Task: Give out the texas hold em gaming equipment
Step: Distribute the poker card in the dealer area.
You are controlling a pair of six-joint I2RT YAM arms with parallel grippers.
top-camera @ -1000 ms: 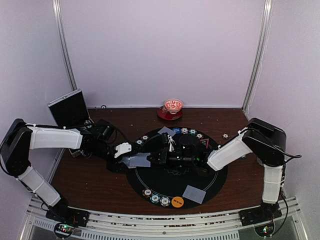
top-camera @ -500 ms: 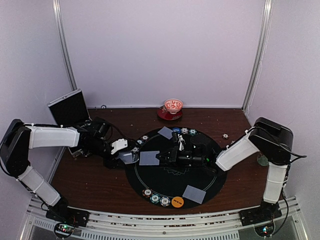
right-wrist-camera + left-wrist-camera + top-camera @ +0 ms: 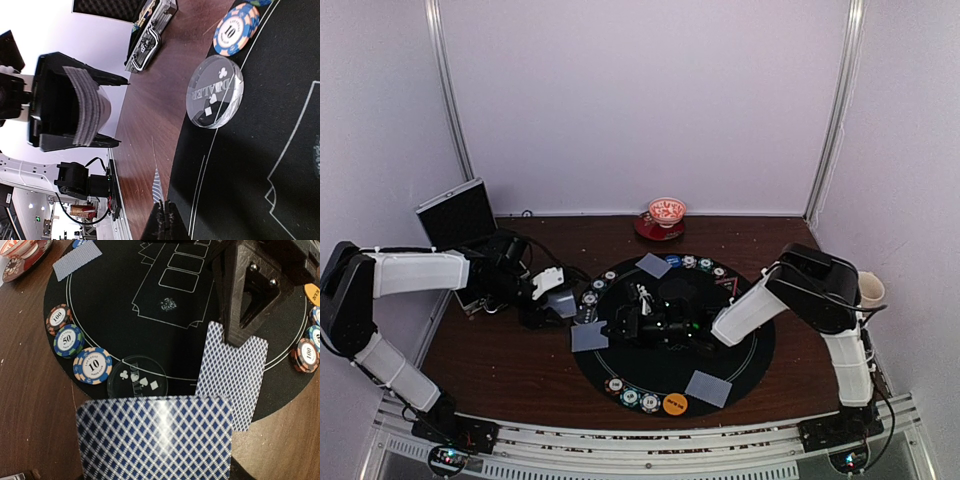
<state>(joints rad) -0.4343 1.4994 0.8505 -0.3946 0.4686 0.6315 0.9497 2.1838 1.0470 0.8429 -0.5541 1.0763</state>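
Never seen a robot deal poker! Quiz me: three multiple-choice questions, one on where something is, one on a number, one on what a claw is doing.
1. Where does the red-and-white bowl stand? A) mid-mat B) on its red saucer, beyond the mat C) beside the arm bases
2. Which number marks the chip beside the clear dealer button? A) 10 B) 500 C) 25
3. The left claw grips the deck; what is the right claw doing? A) gaping over the bowl B) pinching one card C) lifting a chip
Answers: B, saucer under it, far side; A, 10 printed on it; B, tips closed on the card's edge.
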